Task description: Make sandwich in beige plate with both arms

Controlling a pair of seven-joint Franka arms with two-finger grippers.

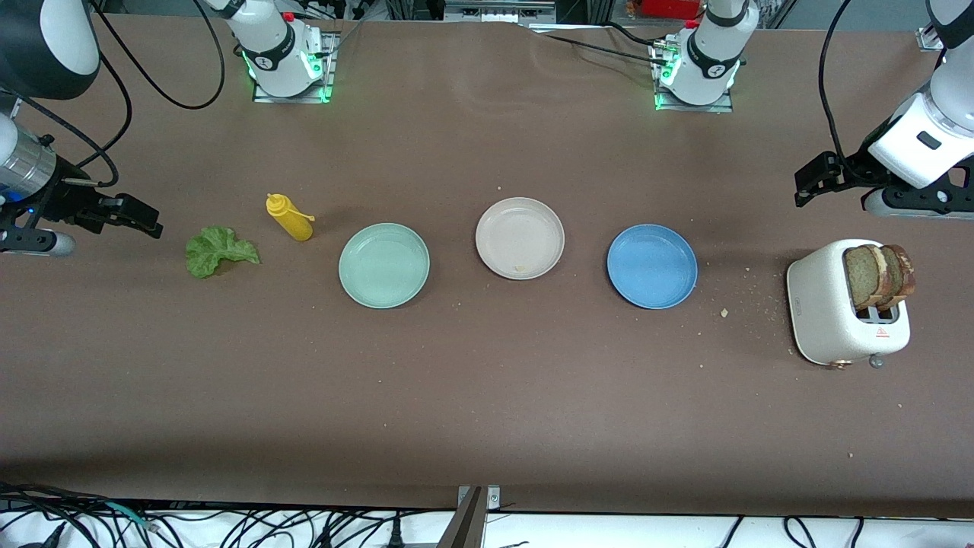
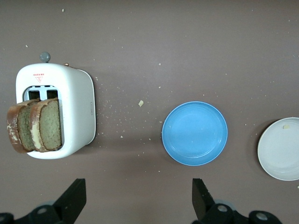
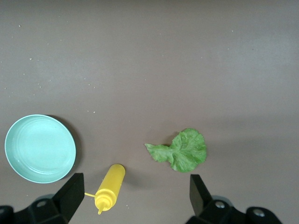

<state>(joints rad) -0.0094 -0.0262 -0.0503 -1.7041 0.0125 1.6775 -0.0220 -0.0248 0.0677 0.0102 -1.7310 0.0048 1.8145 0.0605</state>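
Three plates sit in a row on the counter [image 1: 487, 396], the beige plate [image 1: 520, 237] in the middle. From that plate, two bread slices [image 1: 879, 275] stand in the toaster [image 1: 837, 316] toward the left arm's end; the lettuce leaf [image 1: 219, 250] and mustard bottle [image 1: 289, 217] lie toward the right arm's end. Left claw [image 1: 813, 181] waits spread above the counter by the toaster; right claw [image 1: 137, 215] waits spread near the lettuce.

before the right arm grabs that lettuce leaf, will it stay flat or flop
The lettuce leaf looks thin and ruffled, lying flat on the table, so it will probably droop from a pinch. It seems very light, so a nudge would likely slide it. Its edges could tear if squeezed hard.
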